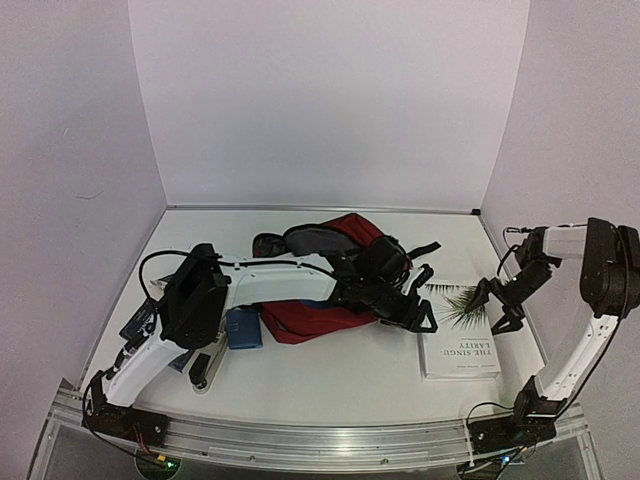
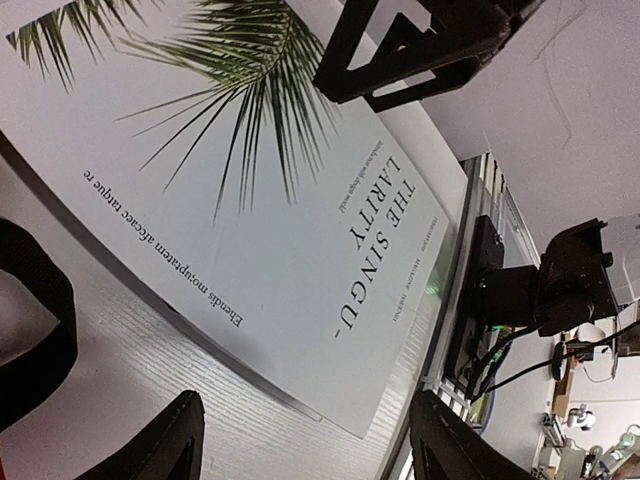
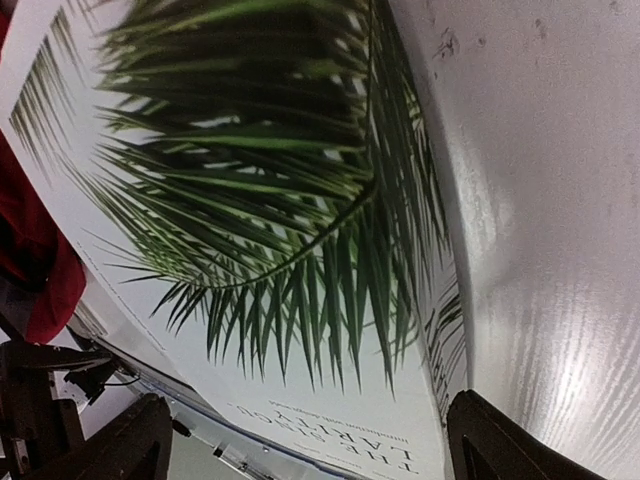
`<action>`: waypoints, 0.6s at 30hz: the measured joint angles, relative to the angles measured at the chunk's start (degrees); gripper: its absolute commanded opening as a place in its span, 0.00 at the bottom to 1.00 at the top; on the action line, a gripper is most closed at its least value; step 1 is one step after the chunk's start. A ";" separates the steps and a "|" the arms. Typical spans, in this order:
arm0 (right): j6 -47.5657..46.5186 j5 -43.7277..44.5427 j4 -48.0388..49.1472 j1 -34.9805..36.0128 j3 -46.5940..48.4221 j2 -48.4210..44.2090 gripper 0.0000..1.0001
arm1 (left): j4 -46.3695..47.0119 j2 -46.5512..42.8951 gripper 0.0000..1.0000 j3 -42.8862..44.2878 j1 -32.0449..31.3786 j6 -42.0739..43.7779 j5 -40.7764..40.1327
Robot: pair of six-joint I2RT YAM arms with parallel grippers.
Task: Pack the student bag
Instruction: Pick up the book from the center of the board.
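The dark red student bag (image 1: 312,320) lies in the middle of the table, its grey lining (image 1: 310,240) showing at the far end, with black straps. My left arm reaches across it. My left gripper (image 1: 420,316) is open and empty, low over the table at the left edge of a white book with a palm leaf cover (image 1: 458,338). In the left wrist view the gripper (image 2: 305,450) faces the book (image 2: 270,230). My right gripper (image 1: 497,305) is open and empty at the book's far right corner. In the right wrist view it (image 3: 310,450) is just above the cover (image 3: 250,200).
A blue flat item (image 1: 243,328) lies left of the bag. A black item (image 1: 200,368) lies near the front left. A black bag strap (image 2: 30,330) lies beside my left gripper. White walls close in the table; the metal rail (image 1: 320,440) runs along the front edge.
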 measured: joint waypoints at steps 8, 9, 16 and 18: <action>1.58 -5.53 2.00 3.01 -4.14 1.63 0.86 | 0.33 3.03 0.69 0.74 0.62 -4.56 -0.22; 1.76 -5.89 2.05 3.73 -4.30 1.79 0.86 | 0.32 3.12 0.68 0.74 0.85 -5.08 -0.32; 2.56 -7.37 4.03 6.44 -4.42 2.22 0.85 | 0.43 5.21 0.52 2.07 2.46 -6.73 0.27; 2.55 -7.36 4.08 6.47 -4.42 2.23 0.84 | 0.30 5.73 0.39 2.77 2.58 -7.13 0.34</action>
